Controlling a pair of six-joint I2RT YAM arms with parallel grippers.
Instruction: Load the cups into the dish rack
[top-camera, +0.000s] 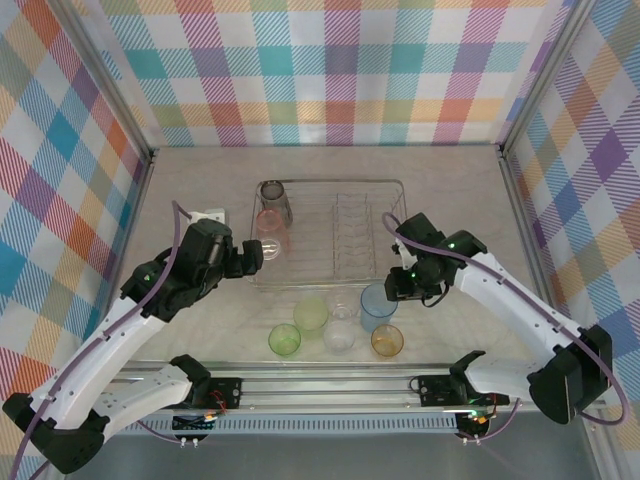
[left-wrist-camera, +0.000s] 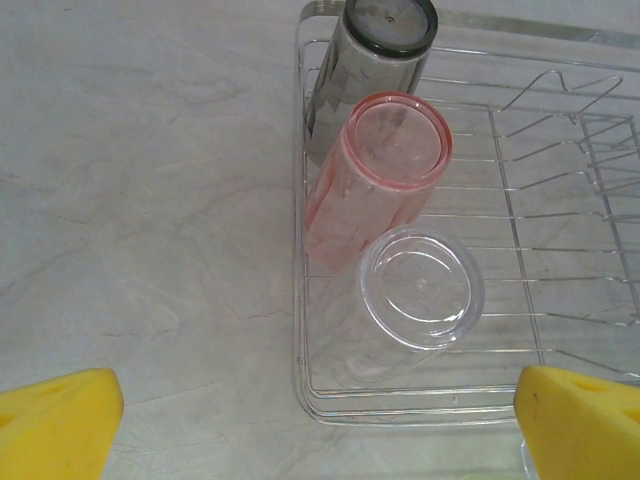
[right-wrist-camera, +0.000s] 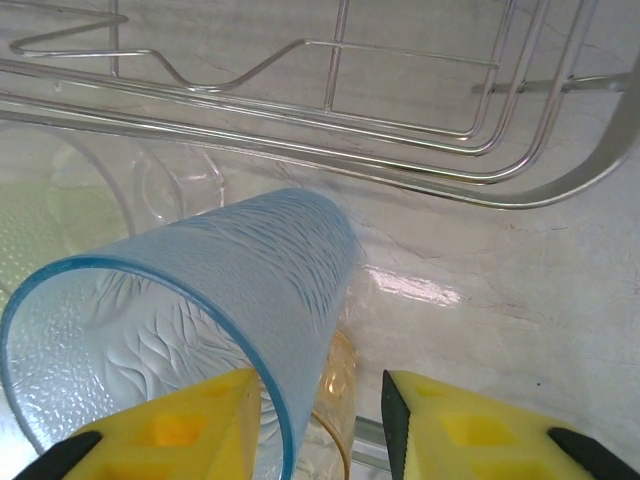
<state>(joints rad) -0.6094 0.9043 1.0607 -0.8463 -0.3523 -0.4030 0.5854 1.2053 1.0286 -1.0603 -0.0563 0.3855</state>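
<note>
I'm angling the right arm down, right claw (right-wrist-camera: 320, 390) standing apart astride the wall of the light blue cup (right-wrist-camera: 220, 290), which is sitting upright, mouth up, on the desk (right-wrist-camera: 520, 300) beside the dish rack (right-wrist-camera: 400, 150); left claw (left-wrist-camera: 320, 400) gaping wide

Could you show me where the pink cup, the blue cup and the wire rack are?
pink cup (left-wrist-camera: 385, 160), left wrist view, on its round end facing the camera.
blue cup (right-wrist-camera: 200, 310), right wrist view, on its textured side wall.
dish rack (left-wrist-camera: 420, 405), left wrist view, on its nearest rim wires.
</note>
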